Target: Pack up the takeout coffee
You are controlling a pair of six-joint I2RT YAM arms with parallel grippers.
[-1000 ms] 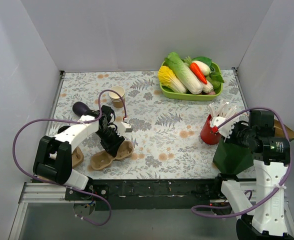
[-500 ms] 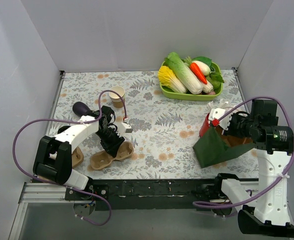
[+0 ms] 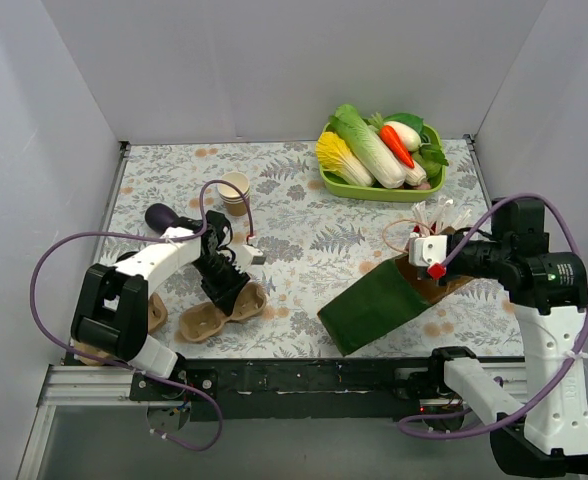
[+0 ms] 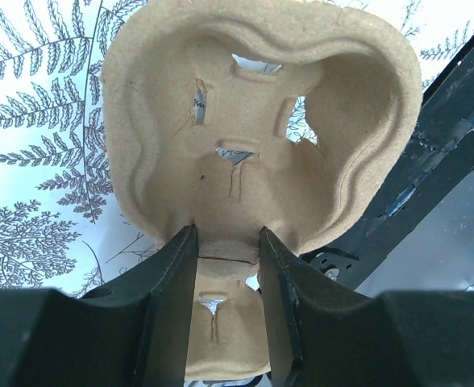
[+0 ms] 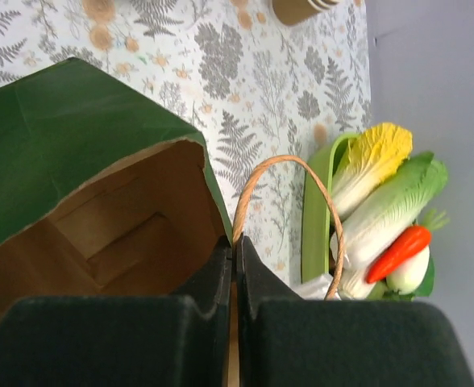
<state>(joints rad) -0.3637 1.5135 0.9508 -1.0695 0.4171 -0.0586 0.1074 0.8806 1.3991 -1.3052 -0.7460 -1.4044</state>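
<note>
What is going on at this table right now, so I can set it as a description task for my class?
The left gripper is clamped on the narrow middle of a cardboard cup carrier near the front edge of the table. The right gripper is shut on the rim of a green paper bag, which is held up at a tilt with its mouth toward that arm. The coffee cup with the dark lid stands apart at the left, not yet in the carrier or the bag.

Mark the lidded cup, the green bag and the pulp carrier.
cup (image 3: 159, 215), top view, on its black lid.
bag (image 3: 372, 312), top view, on its green side panel.
carrier (image 4: 253, 121), left wrist view, on the floor of its far pocket.
</note>
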